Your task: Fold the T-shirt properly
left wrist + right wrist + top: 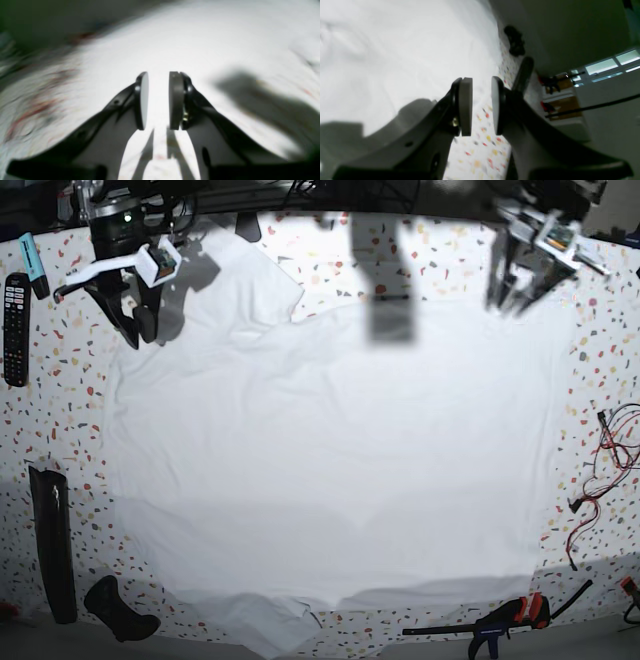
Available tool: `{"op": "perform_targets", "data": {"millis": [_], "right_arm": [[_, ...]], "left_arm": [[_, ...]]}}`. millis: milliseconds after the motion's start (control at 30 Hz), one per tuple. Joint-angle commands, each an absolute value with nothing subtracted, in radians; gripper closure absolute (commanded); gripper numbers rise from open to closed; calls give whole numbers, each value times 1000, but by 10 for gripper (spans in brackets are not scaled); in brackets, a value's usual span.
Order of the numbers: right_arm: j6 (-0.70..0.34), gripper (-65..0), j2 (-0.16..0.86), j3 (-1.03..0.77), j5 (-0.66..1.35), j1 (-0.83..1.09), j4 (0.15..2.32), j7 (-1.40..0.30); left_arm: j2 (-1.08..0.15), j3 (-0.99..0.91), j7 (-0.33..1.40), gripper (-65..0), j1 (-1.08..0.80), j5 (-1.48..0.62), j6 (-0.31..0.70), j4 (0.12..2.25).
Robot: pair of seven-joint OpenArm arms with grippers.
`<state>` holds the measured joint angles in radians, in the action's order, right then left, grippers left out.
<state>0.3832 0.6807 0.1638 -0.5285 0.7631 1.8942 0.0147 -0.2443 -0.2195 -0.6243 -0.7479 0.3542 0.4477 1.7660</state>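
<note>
Only overhead, whole T-shirt [330, 470]; wrist views, both grippers [158, 100] [481, 106] slightly apart, empty.

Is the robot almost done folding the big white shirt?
Not yet. The T-shirt lies spread flat over the speckled table, so laying it out looks done, but no fold shows. Both wrist views show empty jaws with a gap: the left gripper and right gripper hang at the far corners, holding nothing. All the folding is left.

Plain white T-shirt [330, 460] on speckled terrazzo-patterned table [620, 380].
</note>
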Motion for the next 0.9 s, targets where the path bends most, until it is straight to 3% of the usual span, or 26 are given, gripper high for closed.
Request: {"op": "perform_targets", "data": {"millis": [0, 133, 333, 467, 567, 767, 867], "right_arm": [[391, -127, 711, 157, -567, 765, 1911, 24], [297, -127, 794, 157, -626, 780, 1911, -2], [-89, -127, 902, 157, -622, 807, 1913, -2], [-270, -127, 934, 157, -426, 812, 1942, -46], [-374, -127, 933, 157, -311, 812, 2031, -179], [-567, -127, 934, 157, -141, 812, 2356, -678], [-683, -128, 938, 159, -52, 810, 2356, -751]], "left_arm": [[-272, -227, -656, -133, -754, 384, 430, 1797], [-307, -229, -617, -133, -754, 544, 377, 1833], [-339, -228, -450, -133, -757, 587, 378, 1890], [-369, -228, -219, -133, -765, 587, 380, 1990], [-383, -228, -89, -133, -764, 562, 437, 2081], [-384, -228, -37, -133, -764, 478, 635, 2207], [-400, -228, 8, -133, -767, 482, 672, 2214]]}}
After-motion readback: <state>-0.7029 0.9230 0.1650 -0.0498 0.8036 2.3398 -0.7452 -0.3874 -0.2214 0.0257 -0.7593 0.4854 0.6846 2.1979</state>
